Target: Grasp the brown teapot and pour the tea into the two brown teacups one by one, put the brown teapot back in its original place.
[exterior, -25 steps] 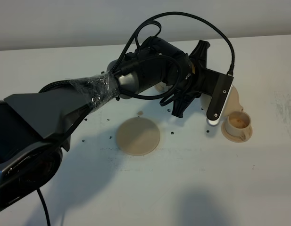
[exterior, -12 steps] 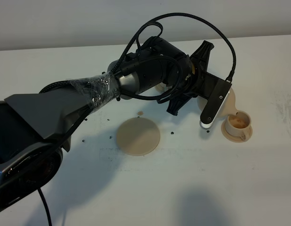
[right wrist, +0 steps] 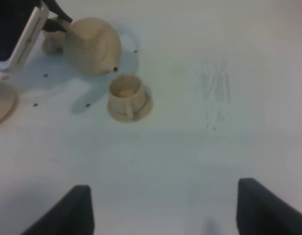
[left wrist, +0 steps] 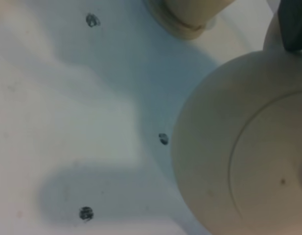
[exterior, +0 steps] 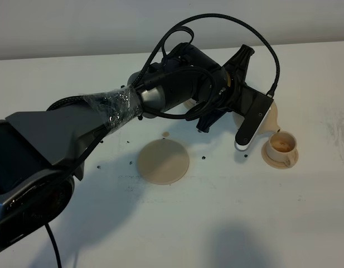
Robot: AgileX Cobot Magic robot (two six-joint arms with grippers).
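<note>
White table: brown teapot is gripped by its handle in the closed left gripper, teacup at its 5 o'clock. Right gripper is part open, empty.

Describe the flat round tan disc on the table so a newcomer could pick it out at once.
On the white table, find the black robot arm reaching in from the left. Just in front of its wrist lies a flat, round, pale-tan disc. Unlike the small tan teacup on its saucer further right, it is wide and carries nothing.
</note>
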